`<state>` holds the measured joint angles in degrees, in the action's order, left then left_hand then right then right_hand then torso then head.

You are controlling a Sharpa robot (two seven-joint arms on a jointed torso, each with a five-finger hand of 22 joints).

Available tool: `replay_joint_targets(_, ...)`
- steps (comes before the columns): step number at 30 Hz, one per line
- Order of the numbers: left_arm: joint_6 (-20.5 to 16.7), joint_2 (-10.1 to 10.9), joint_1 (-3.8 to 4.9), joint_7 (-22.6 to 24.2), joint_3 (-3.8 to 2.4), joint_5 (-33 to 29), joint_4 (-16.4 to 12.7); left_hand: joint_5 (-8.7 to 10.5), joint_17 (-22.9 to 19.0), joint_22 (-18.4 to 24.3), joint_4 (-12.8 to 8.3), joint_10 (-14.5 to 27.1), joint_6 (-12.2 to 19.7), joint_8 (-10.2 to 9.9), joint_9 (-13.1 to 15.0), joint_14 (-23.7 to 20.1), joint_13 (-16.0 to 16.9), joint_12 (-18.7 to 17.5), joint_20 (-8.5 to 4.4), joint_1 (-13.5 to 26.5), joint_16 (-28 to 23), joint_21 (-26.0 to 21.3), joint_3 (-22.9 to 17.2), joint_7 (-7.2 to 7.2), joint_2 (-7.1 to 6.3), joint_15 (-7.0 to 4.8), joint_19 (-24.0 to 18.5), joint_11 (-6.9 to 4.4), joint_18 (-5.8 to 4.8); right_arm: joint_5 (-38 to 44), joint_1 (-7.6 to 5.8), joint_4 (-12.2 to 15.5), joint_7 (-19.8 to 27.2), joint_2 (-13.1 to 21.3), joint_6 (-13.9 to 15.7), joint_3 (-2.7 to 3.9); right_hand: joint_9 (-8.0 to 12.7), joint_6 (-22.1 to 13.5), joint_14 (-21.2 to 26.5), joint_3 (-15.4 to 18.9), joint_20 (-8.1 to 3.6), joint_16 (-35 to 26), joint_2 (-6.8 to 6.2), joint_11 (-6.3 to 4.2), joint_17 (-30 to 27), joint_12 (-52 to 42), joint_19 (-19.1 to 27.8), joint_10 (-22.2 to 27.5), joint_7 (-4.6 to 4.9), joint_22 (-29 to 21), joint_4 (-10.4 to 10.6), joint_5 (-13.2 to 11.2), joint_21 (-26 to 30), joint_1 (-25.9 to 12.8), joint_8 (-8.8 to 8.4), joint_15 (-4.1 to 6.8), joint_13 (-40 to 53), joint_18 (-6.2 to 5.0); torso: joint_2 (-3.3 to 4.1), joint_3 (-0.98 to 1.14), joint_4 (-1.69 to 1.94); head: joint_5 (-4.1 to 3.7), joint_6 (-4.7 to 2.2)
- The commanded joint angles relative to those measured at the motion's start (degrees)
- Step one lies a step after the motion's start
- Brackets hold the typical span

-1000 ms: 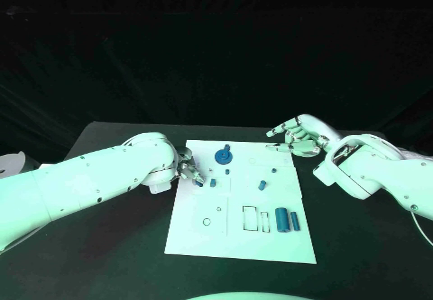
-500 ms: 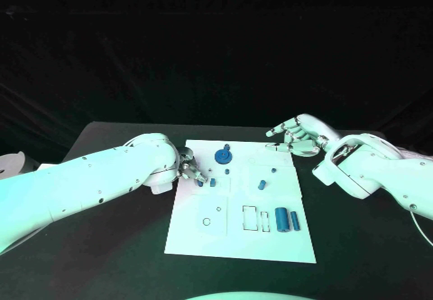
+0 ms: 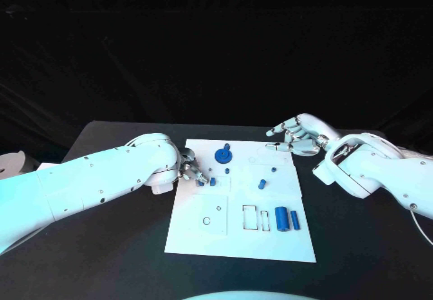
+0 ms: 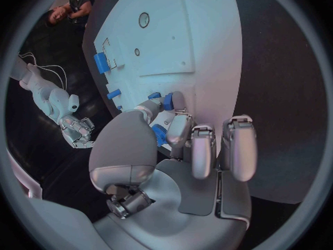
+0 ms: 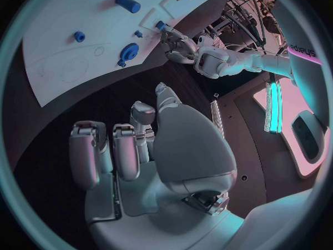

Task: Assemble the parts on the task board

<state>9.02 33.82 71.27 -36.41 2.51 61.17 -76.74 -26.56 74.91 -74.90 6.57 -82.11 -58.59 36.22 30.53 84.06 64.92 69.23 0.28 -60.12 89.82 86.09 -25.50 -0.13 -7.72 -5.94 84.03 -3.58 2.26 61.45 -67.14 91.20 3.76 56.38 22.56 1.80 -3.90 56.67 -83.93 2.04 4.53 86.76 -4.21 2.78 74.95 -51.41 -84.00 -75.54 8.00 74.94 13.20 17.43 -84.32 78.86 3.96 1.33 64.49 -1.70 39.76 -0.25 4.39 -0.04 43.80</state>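
The task board (image 3: 239, 240) lay in the middle of the table (image 3: 108, 262) before me. My left hand (image 3: 189, 169) rested at its left edge, beside a small peg (image 3: 213, 182). My right hand (image 3: 298, 139) hovered over its far right corner. A gear (image 3: 223, 154) sat between them, two cylinders (image 3: 287, 219) nearer me on the right.

This is a robotics lab or test room. A black bench (image 3: 108, 237) carries a white task board (image 3: 236, 240) with drawn outlines, and black curtains (image 3: 216, 62) close the space behind it. Beyond the right hand (image 5: 149, 150), the right wrist view shows metal equipment with cables (image 5: 243, 5) and a bright light strip (image 5: 272, 105) on a stand.
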Motion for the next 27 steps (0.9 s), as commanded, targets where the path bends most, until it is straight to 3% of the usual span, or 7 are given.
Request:
replay_joint_targets(1,2.77,-0.12,-0.34,-0.6,0.24,0.73,0.14,-0.04,15.09,-11.3,-0.39,-0.5,-0.4,-0.15,0.0,5.94,-0.11,0.28,-0.29,-0.15,0.18,0.25,0.05,-0.07,0.36,-0.44,4.52,-0.23,-1.15,0.23,0.06,0.01,0.14,-0.06,-0.82,0.0,-0.05,0.36,-4.8,0.24,-0.02,-0.39,0.43,-0.04,9.58,0.32,-0.97,0.22,-0.16,4.71,-0.06,0.14,0.21,0.22,0.0,0.17,-0.09,-0.66,-0.02,-0.01,0.0,0.03,-0.01)
replay_joint_targets(7,1.52,-0.06,-0.34,-0.57,0.24,1.11,0.18,-0.42,15.09,-11.28,-2.45,-0.59,-0.19,-0.27,-0.32,5.94,-0.13,0.3,-0.44,-3.12,0.18,0.17,-2.59,-0.07,1.46,-0.57,4.5,-0.33,-1.13,0.23,0.07,-0.03,0.16,-0.07,-0.83,0.0,-0.05,0.36,-4.8,0.24,-0.02,-0.39,0.43,-0.04,9.58,0.32,-0.97,0.22,-0.16,4.71,-0.06,0.14,0.21,0.22,0.0,0.17,-0.09,-0.66,0.0,-0.05,0.0,0.0,-0.12)
replay_joint_targets(11,-0.17,-0.12,-0.34,-0.47,0.24,1.8,0.1,-2.59,15.09,-11.28,-4.41,-0.64,-0.16,-0.04,-0.42,5.94,-0.34,0.15,-0.36,-4.91,0.18,0.13,-6.09,0.28,2.05,-0.39,4.5,-0.1,-1.13,0.23,0.09,-0.04,0.21,-0.11,-0.81,0.0,-0.05,0.37,-4.79,0.29,-0.02,-0.42,0.44,-0.04,9.53,0.34,-0.98,0.23,-0.16,4.73,-0.06,0.31,0.21,0.23,0.0,0.18,-0.12,-0.66,0.01,-0.05,0.02,0.04,-0.18)
replay_joint_targets(27,-3.82,-0.19,-0.35,-0.45,0.24,4.46,-0.7,-2.81,15.09,-11.27,-4.94,-0.63,-0.17,0.13,-0.43,5.94,-0.6,-0.04,-0.27,-5.16,0.18,0.09,-7.65,0.44,2.58,-0.29,4.5,0.01,-1.12,0.18,0.13,-0.09,0.28,-0.18,-0.82,0.0,-0.05,0.37,-4.79,0.31,-0.02,-0.42,0.44,-0.04,9.54,0.36,-0.97,0.24,-0.16,4.71,-0.05,0.33,0.22,0.22,0.0,0.18,-0.14,-0.66,0.01,-0.02,0.01,0.04,-0.16)
